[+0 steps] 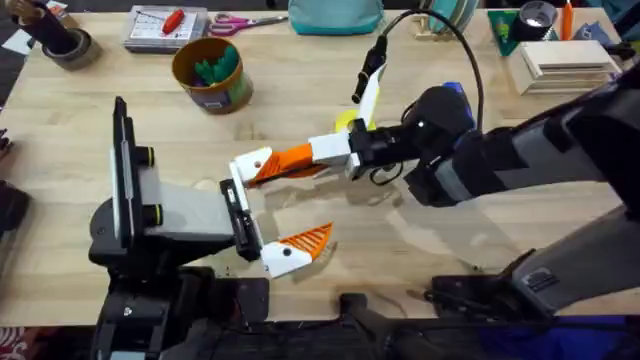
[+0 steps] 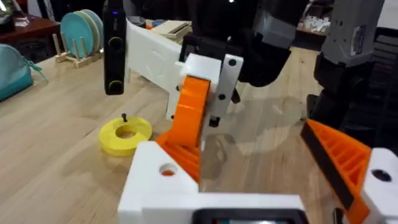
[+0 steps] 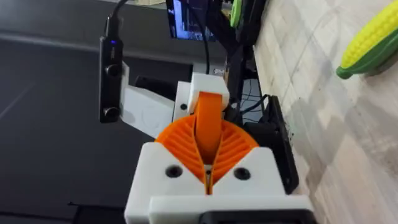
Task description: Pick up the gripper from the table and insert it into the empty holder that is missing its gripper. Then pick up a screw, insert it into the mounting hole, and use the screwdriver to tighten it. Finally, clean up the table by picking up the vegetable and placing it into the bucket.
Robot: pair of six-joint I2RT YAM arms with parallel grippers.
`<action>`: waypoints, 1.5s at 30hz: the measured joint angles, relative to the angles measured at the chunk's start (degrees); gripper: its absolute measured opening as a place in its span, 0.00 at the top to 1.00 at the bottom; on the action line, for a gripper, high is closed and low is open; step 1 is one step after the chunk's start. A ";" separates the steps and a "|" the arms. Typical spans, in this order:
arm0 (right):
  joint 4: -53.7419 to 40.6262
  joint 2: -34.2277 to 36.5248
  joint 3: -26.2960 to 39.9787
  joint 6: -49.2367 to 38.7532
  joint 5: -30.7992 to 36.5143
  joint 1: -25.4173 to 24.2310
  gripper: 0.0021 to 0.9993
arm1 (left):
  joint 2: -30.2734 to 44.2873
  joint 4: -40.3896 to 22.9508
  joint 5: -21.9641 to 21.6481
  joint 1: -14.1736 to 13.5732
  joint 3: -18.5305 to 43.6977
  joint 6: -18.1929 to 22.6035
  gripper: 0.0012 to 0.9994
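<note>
**Orange tip pinched against the bare white mount**

Between the right gripper fingers, pressed together on it, sits the small orange ribbed plastic fingertip, its far end touching the left gripper's bare white angular finger mount. Those left fingers stand spread, the other one carrying an orange pad. Behind the right wrist lies a flat yellow ring. Well beyond the clamped tip stands the round yellow-brown tub.

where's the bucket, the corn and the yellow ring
bucket [image 1: 190, 62]: overhead view, on its yellow-brown rim
corn [image 3: 373, 37]: right wrist view, on the yellow kernels
yellow ring [image 2: 126, 135]: left wrist view, on its flat top face
</note>
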 joint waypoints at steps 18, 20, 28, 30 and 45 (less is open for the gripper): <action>-0.69 0.00 -0.14 0.11 0.29 0.14 0.52 | -0.01 -0.02 0.22 0.00 0.00 0.07 0.01; -0.75 0.02 -0.22 0.07 0.41 0.20 0.22 | -0.02 -0.02 0.24 0.00 0.00 0.07 0.01; -0.77 0.00 -0.33 -0.02 0.90 0.37 0.01 | -0.02 -0.04 0.24 0.00 0.00 0.07 0.01; -0.77 0.00 -0.33 -0.02 1.16 0.37 0.01 | -0.02 -0.04 0.24 0.00 0.00 0.07 0.01; -1.10 -1.26 -0.35 -0.02 0.53 -5.75 0.00 | 0.00 -0.04 0.24 0.00 0.00 0.07 0.01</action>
